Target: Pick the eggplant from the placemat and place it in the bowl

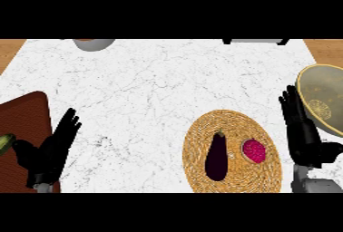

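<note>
one glossy oblong eggplant point(216, 156) on round woven placemat point(232, 153) (straw-coloured), speckled bowl point(321, 97), both hands released: left hand point(50, 149), right hand point(299, 129)

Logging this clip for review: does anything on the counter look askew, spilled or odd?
Nothing stands out. The eggplant lies intact on the woven placemat beside a pink item; the bowl sits at the counter's right edge, partly out of view. Nothing is spilled.

You have just one view, from the head, looking steeply down onto the table point(154, 81). The far edge of the table is at the top. Both arms come in from the bottom: the left robot hand point(50, 147) at the left, the right robot hand point(301, 131) at the right.
</note>
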`<control>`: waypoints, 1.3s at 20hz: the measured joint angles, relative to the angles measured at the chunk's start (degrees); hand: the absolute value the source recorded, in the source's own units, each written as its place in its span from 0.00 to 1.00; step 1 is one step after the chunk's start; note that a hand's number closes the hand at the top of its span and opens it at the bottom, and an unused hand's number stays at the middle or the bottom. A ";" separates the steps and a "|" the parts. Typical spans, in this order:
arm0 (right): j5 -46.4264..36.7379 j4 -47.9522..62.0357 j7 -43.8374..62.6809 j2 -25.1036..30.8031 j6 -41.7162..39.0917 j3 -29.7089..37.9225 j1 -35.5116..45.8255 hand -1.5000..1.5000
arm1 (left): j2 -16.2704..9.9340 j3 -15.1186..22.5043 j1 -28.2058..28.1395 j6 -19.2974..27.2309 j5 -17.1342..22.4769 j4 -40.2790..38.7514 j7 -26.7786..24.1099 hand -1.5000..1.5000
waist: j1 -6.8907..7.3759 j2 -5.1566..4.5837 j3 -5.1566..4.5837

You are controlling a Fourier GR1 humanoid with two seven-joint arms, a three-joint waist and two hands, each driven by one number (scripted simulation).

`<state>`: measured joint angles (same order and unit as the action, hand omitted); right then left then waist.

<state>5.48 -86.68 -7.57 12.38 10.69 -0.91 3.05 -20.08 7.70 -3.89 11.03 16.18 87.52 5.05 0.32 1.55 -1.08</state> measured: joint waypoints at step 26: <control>-68.94 -19.54 50.19 -12.11 25.40 -30.00 -5.97 0.00 | 6.18 5.15 11.77 3.43 -8.43 1.08 -1.96 0.50 | -1.17 -1.25 0.83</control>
<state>-63.46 -106.22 42.62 0.27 36.09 -30.90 -2.92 -13.90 12.86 7.89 14.46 7.75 88.59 3.08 -0.85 0.30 -0.25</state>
